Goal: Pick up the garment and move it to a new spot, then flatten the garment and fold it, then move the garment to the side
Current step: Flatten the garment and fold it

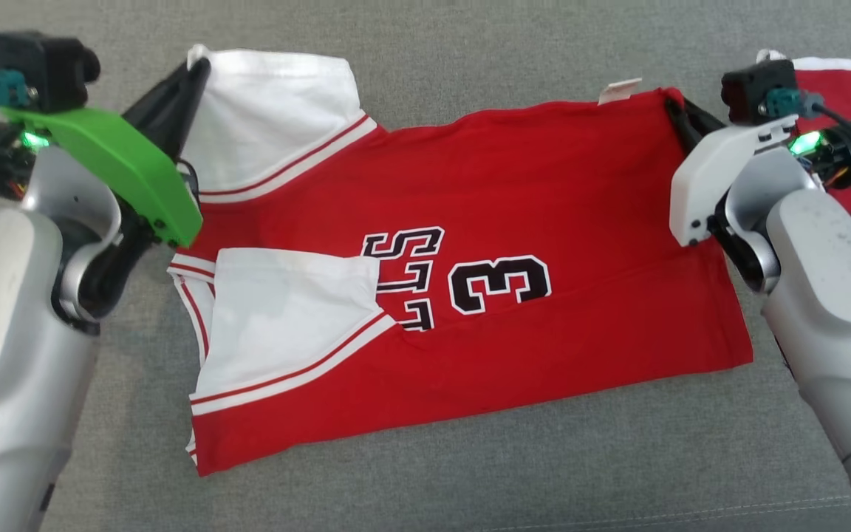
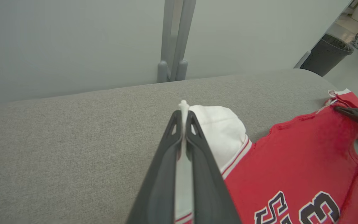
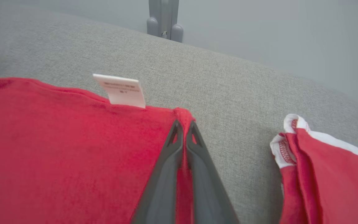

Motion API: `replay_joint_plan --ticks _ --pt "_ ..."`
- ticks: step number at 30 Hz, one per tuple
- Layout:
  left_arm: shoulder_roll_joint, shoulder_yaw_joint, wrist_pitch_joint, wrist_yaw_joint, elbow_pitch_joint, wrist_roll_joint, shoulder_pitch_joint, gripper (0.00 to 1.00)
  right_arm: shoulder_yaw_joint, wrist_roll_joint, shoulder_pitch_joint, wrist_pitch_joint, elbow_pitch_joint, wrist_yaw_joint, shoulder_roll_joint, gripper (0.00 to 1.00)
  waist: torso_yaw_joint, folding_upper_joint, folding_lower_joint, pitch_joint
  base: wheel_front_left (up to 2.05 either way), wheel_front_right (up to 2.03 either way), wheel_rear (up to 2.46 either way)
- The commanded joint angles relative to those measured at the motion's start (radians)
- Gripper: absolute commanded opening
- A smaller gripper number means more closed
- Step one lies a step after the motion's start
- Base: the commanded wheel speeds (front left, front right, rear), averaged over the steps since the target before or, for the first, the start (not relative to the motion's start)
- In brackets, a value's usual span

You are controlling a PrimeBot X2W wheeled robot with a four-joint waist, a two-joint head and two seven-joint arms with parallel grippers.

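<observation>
Left gripper [image 2: 184,113]: jaws pressed together on the tip of a white sleeve [image 1: 270,111], a strip of white cloth showing between the fingers. Right gripper [image 3: 184,124]: jaws closed on a red corner of the same garment [image 1: 514,222], cloth pinched between the tips.

Garment: red jersey with white sleeves, black "3" and letters outlined in white. It is spread sideways across the surface, with both grippers at its far edge, one at each end. That edge is lifted off the surface at the grippers.

Surface: grey woven upholstery [image 1: 470,480], with a rounded far edge in both wrist views. Behind it are a pale plain wall and a grey upright post [image 2: 174,37].

View differences:
- Head view shows the whole jersey, including the near sleeve folded over the lettering.
- Left wrist view shows a dark bin [image 2: 325,54] on the floor past the surface's end, and the other arm's fingertips on the far red corner.
- Right wrist view shows the white label [image 3: 121,90] standing up from the red edge just beside the gripped corner; its print is too small to read. It also shows a second red-and-white garment [image 3: 322,174] lying apart to the right.
</observation>
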Motion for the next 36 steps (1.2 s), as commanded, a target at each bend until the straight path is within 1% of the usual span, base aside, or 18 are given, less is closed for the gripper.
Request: replay_joint_plan --ticks 1,4,7,14,20,27,28,29,30,31,32,33,34,36 --pt "0.01 0.004 -0.011 0.006 -0.025 -0.009 0.044 0.0 -0.002 0.005 0.038 -0.019 -0.015 -0.001 -0.006 0.0 0.009 0.0 0.0 -0.031 0.0 0.0 0.0" --pt "0.018 0.006 -0.032 0.025 -0.09 -0.017 0.134 0.0 -0.022 0.0 0.102 -0.056 -0.05 -0.001 -0.016 0.0 0.016 0.0 0.0 -0.058 0.0 0.0 0.0" --pt "0.009 0.007 -0.058 0.044 -0.159 -0.04 0.246 0.0 -0.051 -0.014 0.185 -0.089 -0.092 -0.001 -0.016 0.0 0.027 0.0 0.0 -0.087 0.0 0.0 0.0" --pt "0.008 0.014 -0.114 0.089 -0.234 -0.075 0.454 0.0 -0.121 -0.052 0.341 -0.123 -0.188 -0.001 -0.007 0.0 0.038 0.0 0.0 -0.135 0.0 0.0 0.0" --pt "-0.002 0.006 -0.145 0.108 -0.253 -0.082 0.557 0.0 -0.171 -0.082 0.44 -0.115 -0.254 -0.001 0.013 0.0 0.038 0.0 0.0 -0.164 0.0 0.0 0.0" --pt "-0.013 0.017 -0.178 0.124 -0.257 -0.103 0.621 0.0 -0.21 -0.121 0.515 -0.111 -0.307 -0.001 0.031 0.0 0.033 0.0 0.0 -0.185 0.0 0.0 0.0" --pt "-0.016 0.016 -0.178 0.126 -0.259 -0.109 0.633 0.0 -0.216 -0.124 0.525 -0.112 -0.313 -0.001 0.035 0.13 0.033 0.0 0.0 -0.188 0.0 0.0 0.0" --pt "-0.018 0.013 -0.179 0.126 -0.26 -0.111 0.641 0.0 -0.219 -0.128 0.532 -0.115 -0.318 -0.001 0.038 0.35 0.032 0.0 0.0 -0.189 0.0 0.0 0.0" --pt "-0.021 0.011 -0.181 0.128 -0.263 -0.117 0.652 0.0 -0.224 -0.133 0.543 -0.129 -0.327 -0.001 0.044 1.0 0.031 0.0 0.0 -0.191 0.0 0.0 0.0" --pt "-0.025 0.009 -0.184 0.128 -0.265 -0.119 0.66 0.0 -0.23 -0.132 0.552 -0.136 -0.331 -0.001 0.05 1.0 0.03 0.0 0.0 -0.192 0.0 0.0 0.0" --pt "-0.028 0.009 -0.189 0.13 -0.265 -0.123 0.672 0.23 -0.239 -0.133 0.566 -0.144 -0.333 -0.001 0.056 1.0 0.029 0.0 0.0 -0.194 0.0 0.0 0.0" --pt "-0.029 0.008 -0.194 0.132 -0.265 -0.123 0.682 0.42 -0.245 -0.136 0.577 -0.152 -0.335 -0.001 0.058 1.0 0.029 0.0 0.0 -0.195 0.0 0.0 0.0" --pt "-0.03 0.007 -0.202 0.135 -0.262 -0.119 0.695 1.0 -0.257 -0.137 0.589 -0.161 -0.34 -0.001 0.064 1.0 0.028 0.0 0.0 -0.196 0.0 0.0 0.0" --pt "-0.038 0.012 -0.223 0.146 -0.257 -0.113 0.717 1.0 -0.284 -0.142 0.613 -0.18 -0.346 -0.001 0.075 1.0 0.027 0.0 0.0 -0.198 0.0 0.0 0.0"
